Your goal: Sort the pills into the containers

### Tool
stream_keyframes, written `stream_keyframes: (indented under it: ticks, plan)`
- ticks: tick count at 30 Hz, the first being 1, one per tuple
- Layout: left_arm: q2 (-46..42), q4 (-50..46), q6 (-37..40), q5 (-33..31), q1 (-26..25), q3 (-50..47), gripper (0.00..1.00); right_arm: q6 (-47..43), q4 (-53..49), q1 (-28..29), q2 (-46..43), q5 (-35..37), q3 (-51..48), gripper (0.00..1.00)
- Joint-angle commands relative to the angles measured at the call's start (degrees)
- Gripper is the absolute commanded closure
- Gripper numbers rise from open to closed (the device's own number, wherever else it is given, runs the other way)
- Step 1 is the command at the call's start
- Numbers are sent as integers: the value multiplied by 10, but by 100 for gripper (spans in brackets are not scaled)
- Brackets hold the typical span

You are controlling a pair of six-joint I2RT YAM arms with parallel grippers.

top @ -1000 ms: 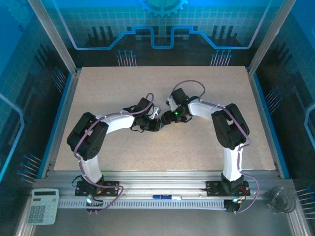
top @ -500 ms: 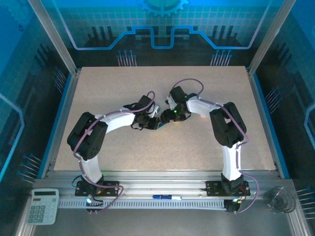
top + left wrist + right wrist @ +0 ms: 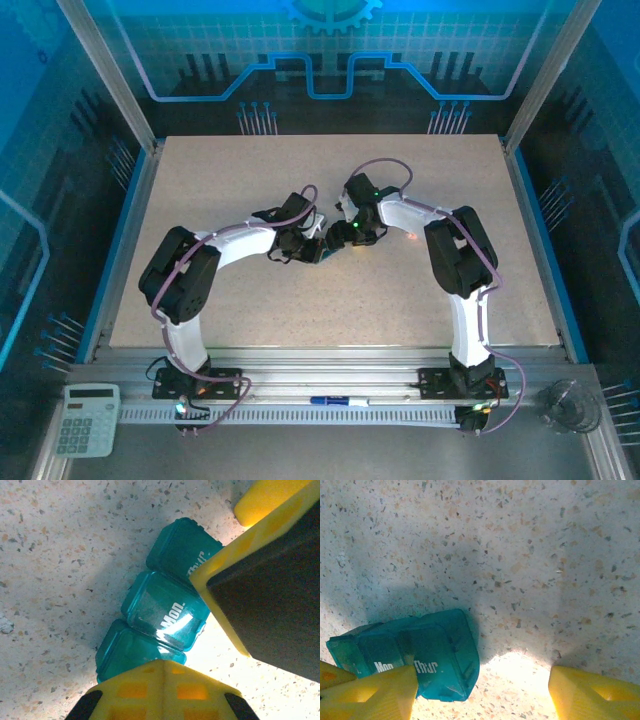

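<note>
The containers are one small teal pill box (image 3: 165, 610) lying on the speckled table, lids marked "Mon." and "Thur". My left gripper (image 3: 161, 672) is shut, its joined yellow fingertips resting at the box's near end with nothing between them. My right gripper (image 3: 482, 700) is open. Its left finger (image 3: 375, 692) overlaps the "Thur" end of the box (image 3: 425, 652), and its right finger (image 3: 592, 692) stands apart over bare table. From above, both grippers, left (image 3: 313, 250) and right (image 3: 340, 238), meet mid-table over the box. The pills are hidden.
The table (image 3: 250, 180) is ringed by an aluminium frame with blue walls. On the front rail lie a calculator (image 3: 88, 420), a blue pen (image 3: 335, 402) and a clear round dish (image 3: 568, 408).
The right arm's wrist has barely moved. The left arm has barely moved. Both grippers keep their state.
</note>
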Motion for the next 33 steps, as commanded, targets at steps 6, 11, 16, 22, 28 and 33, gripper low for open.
stream_keyframes:
  ticks: [6, 11, 16, 22, 28, 33]
  plan:
    - [31, -46, 21, -43, -1, 10, 100, 12, 4, 2, 46, -1, 20, 30]
    - [38, -61, 26, -62, -6, 10, 100, 19, -7, 2, 55, 2, 29, 30]
    - [46, -77, 34, -86, -11, 14, 100, 26, -14, 2, 64, 2, 34, 30]
    - [49, -91, 45, -111, -21, 17, 100, 35, -14, 2, 69, -3, 36, 30]
    - [62, -91, 45, -116, -31, 3, 100, 40, -14, 2, 70, -7, 35, 31]
    - [72, -83, 38, -110, -33, -7, 100, 45, -13, 2, 70, -10, 34, 30]
